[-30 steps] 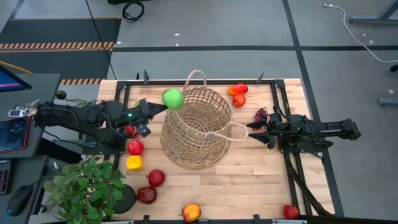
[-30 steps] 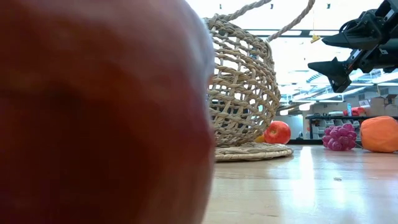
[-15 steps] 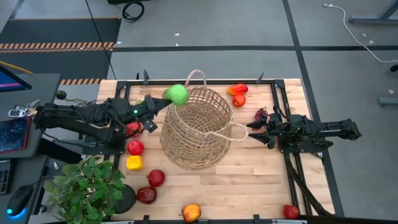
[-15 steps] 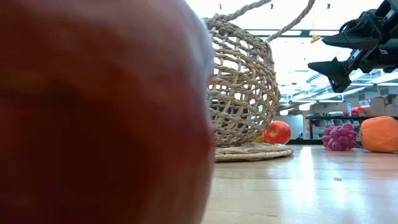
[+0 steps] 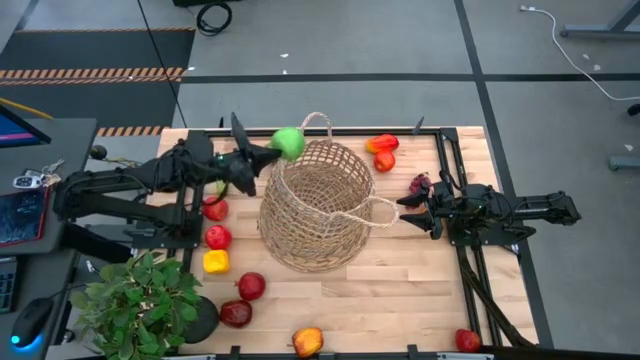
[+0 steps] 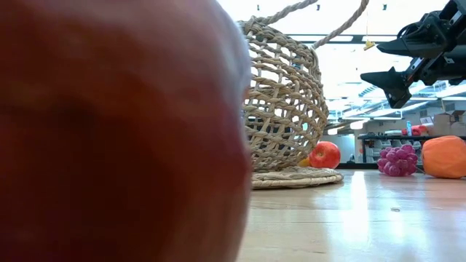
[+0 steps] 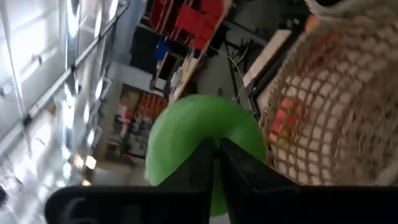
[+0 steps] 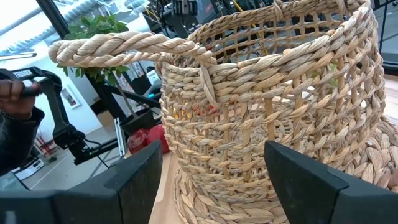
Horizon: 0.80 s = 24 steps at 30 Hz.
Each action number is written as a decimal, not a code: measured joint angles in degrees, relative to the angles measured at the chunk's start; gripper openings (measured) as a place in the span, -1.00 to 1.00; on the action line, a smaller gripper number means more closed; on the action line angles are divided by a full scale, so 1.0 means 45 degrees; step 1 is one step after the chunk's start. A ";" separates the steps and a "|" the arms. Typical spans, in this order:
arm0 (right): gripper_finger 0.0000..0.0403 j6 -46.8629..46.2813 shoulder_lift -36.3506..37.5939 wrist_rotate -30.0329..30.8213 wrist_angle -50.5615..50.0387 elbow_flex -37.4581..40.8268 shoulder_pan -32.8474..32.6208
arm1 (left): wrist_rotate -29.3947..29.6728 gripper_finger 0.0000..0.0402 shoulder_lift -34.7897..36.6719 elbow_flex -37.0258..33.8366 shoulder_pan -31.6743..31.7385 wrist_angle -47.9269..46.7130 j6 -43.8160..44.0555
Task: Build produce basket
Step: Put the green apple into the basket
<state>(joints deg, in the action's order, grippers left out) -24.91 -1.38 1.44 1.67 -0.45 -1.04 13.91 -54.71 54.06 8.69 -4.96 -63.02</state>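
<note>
Nearest us a red fruit (image 6: pixel 116 131) blocks the low view. On the pale wooden desk (image 5: pixel 400 280) a potted plant (image 5: pixel 140 300) stands at 7 o'clock, with grey floor beyond. The basket (image 5: pixel 320 205) stands mid-desk, mouth up, its handles at 12 and 3 o'clock. The right pincer (image 5: pixel 405 212) hangs empty with its fingers spread, just beside the 3 o'clock handle. The left pincer (image 5: pixel 268 152) grips a green apple (image 5: pixel 289 142) at the rim, 11 o'clock.

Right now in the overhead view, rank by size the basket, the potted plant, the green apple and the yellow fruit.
1. The basket, largest.
2. The potted plant, clearly smaller, partly cut off by the picture's edge.
3. The green apple looks larger than the yellow fruit; the apple is held higher, nearer the camera.
</note>
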 joint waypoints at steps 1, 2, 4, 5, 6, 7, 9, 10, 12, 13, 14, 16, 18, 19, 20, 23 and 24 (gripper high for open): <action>0.41 0.0000 -0.0002 -0.0001 0.0000 0.0003 0.0000 | -0.0126 -0.87 -0.0019 -0.0001 0.0136 0.0068 0.0612; 0.41 0.0000 0.0001 -0.0001 0.0000 0.0004 -0.0004 | -0.0165 -0.88 -0.0037 0.0000 0.0251 0.0088 0.1191; 0.41 0.0000 -0.0002 0.0002 0.0000 0.0000 -0.0005 | -0.0211 -0.90 -0.0035 0.0000 0.0459 0.0192 0.2319; 0.41 0.0000 0.0002 -0.0002 0.0000 0.0004 -0.0005 | -0.0214 -0.90 -0.0026 0.0000 0.0536 0.0241 0.2809; 0.41 0.0001 0.0002 -0.0001 -0.0003 0.0000 0.0000 | -0.0228 -0.90 -0.0022 0.0000 0.0599 0.0240 0.3315; 0.41 0.0000 -0.0002 -0.0001 0.0000 0.0000 0.0000 | -0.0222 -0.90 -0.0022 -0.0002 0.0657 0.0230 0.3782; 0.41 0.0000 0.0002 0.0002 0.0000 0.0000 -0.0002 | -0.0227 -0.87 -0.0027 0.0000 0.0703 0.0206 0.4827; 0.41 0.0000 -0.0001 -0.0001 0.0000 0.0000 0.0000 | -0.0203 -0.86 -0.0027 0.0000 0.0703 0.0216 0.5307; 0.41 0.0000 0.0002 -0.0002 0.0000 0.0000 0.0000 | -0.0208 -0.85 -0.0027 0.0000 0.0703 0.0211 0.6223; 0.41 0.0000 0.0000 0.0001 0.0000 0.0000 0.0000 | -0.0221 -0.85 -0.0027 0.0000 0.0703 0.0209 0.6610; 0.41 0.0000 0.0002 0.0002 0.0000 0.0003 0.0000 | -0.0222 -0.85 -0.0027 0.0000 0.0698 0.0211 0.7022; 0.41 0.0000 0.0000 0.0001 0.0000 0.0003 0.0000 | -0.0240 -0.87 -0.0027 0.0000 0.0698 0.0208 0.7934; 0.41 0.0000 0.0002 -0.0002 0.0000 0.0004 0.0000 | -0.0230 -0.89 -0.0027 0.0000 0.0698 0.0207 0.8988; 0.41 0.0000 -0.0002 -0.0002 0.0000 0.0000 0.0000 | -0.0205 -0.89 -0.0027 -0.0002 0.0698 0.0211 0.9555; 0.41 0.0000 0.0002 0.0002 0.0000 0.0005 0.0000 | -0.0211 -0.90 -0.0027 0.0000 0.0698 0.0211 1.0093; 0.41 0.0000 0.0002 0.0002 0.0000 0.0000 0.0000 | -0.0212 -0.88 -0.0027 0.0000 0.0698 0.0213 1.1928; 0.41 0.0001 0.0002 0.0000 0.0000 0.0000 -0.0002 | -0.0227 -0.87 -0.0027 0.0000 0.0698 0.0216 1.2500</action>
<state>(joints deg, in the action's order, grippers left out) -24.90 -1.37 1.44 1.67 -0.45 -1.05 12.89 -54.83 54.06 11.84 -3.99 -6.77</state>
